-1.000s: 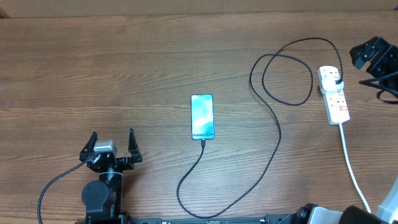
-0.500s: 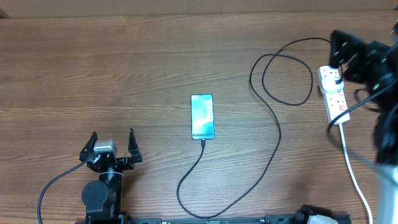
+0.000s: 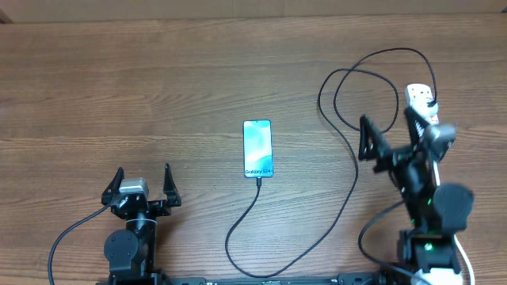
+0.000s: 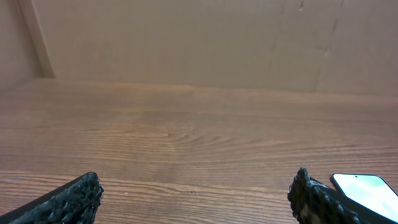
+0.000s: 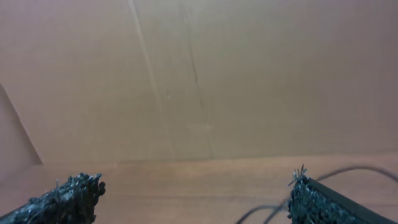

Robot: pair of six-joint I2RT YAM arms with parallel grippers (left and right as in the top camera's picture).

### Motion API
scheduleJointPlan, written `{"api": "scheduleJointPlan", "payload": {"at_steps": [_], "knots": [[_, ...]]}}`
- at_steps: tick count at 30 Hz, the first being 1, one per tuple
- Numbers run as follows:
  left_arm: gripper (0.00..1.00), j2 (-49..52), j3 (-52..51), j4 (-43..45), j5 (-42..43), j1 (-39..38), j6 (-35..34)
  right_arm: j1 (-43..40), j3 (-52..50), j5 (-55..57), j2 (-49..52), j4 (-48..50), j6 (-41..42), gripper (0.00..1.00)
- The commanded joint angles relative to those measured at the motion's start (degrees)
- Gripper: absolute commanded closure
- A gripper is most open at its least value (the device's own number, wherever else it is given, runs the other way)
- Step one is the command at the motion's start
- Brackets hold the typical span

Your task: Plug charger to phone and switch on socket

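Observation:
The phone (image 3: 257,149) lies flat mid-table with its screen lit cyan; its corner shows in the left wrist view (image 4: 367,190). The black charger cable (image 3: 348,178) runs from the phone's lower end, loops across the table and ends in a white plug (image 3: 428,101) seated in the white socket strip (image 3: 416,93). The cable also shows in the right wrist view (image 5: 364,170). My right gripper (image 3: 388,131) is open and empty, and the arm hides the strip's lower part and switches. My left gripper (image 3: 143,180) is open and empty, left of the phone.
A cardboard wall (image 5: 199,81) stands along the table's far edge. The cable's loops (image 3: 364,95) lie just beyond my right gripper. The left arm base (image 3: 127,249) sits at the front edge.
My right arm has swung from the far right edge by the socket strip toward the front, and now sits over the strip's lower half. The left arm, phone and cable have not moved.

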Motion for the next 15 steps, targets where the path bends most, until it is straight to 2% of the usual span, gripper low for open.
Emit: {"api": "scheduleJointPlan", "payload": {"at_steps": [1, 5, 15], "knots": [[0.0, -0.48, -0.2, -0.11, 0.02, 0.33, 1.44, 0.28, -6.67, 1.77, -4.92, 2.21, -0.02, 0.0], [0.0, -0.48, -0.2, -0.11, 0.02, 0.33, 1.44, 0.28, -10.86, 2.51, -8.55, 1.27, -0.04, 0.0], [0.0, -0.48, -0.2, -0.11, 0.02, 0.33, 1.44, 0.28, -16.92, 6.73, -20.72, -8.31, -0.04, 0.0]]}}
